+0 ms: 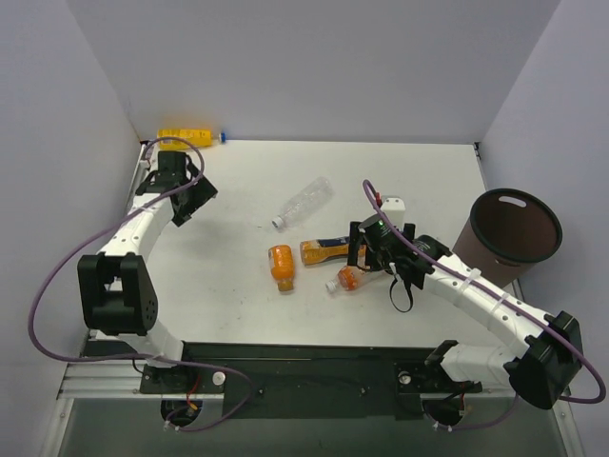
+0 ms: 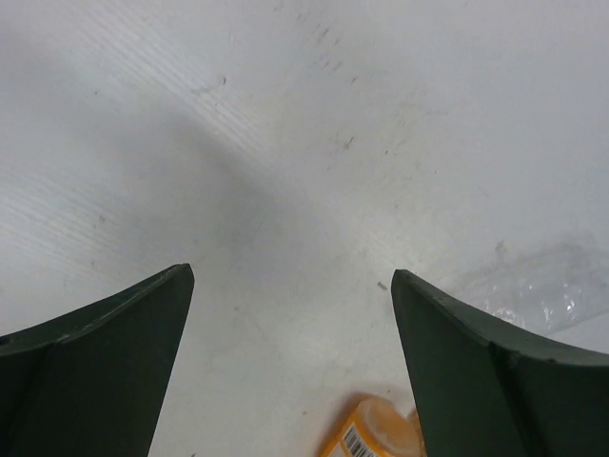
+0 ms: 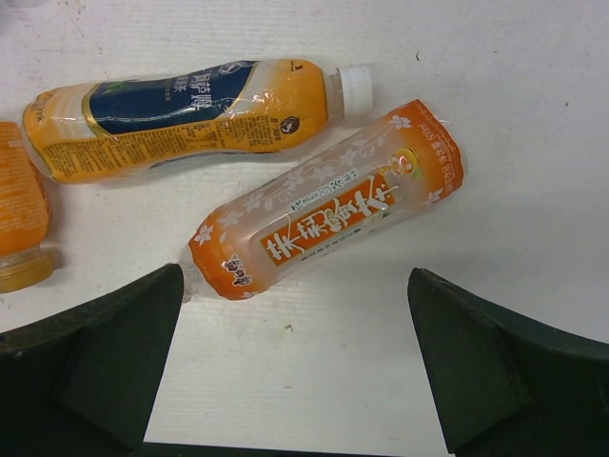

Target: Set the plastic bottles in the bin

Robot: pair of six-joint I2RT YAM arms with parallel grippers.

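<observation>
The bin (image 1: 514,228) stands at the right edge of the table. A yellow bottle (image 1: 190,136) lies at the far left back. A clear bottle (image 1: 303,202) lies mid-table. Three orange bottles lie together: a stubby one (image 1: 282,266), a dark-labelled one (image 1: 328,250) and an orange-labelled one (image 1: 348,279). My right gripper (image 1: 371,255) is open and empty just above them. In the right wrist view (image 3: 295,276) the orange-labelled bottle (image 3: 328,205) lies ahead of the fingertips, with the dark-labelled one (image 3: 190,105) beyond. My left gripper (image 1: 195,202) is open and empty over bare table (image 2: 292,276).
White walls close the table at the back and both sides. A small white part belongs to the right gripper. In the left wrist view the stubby orange bottle (image 2: 376,433) shows at the bottom edge and the clear bottle (image 2: 533,286) at the right.
</observation>
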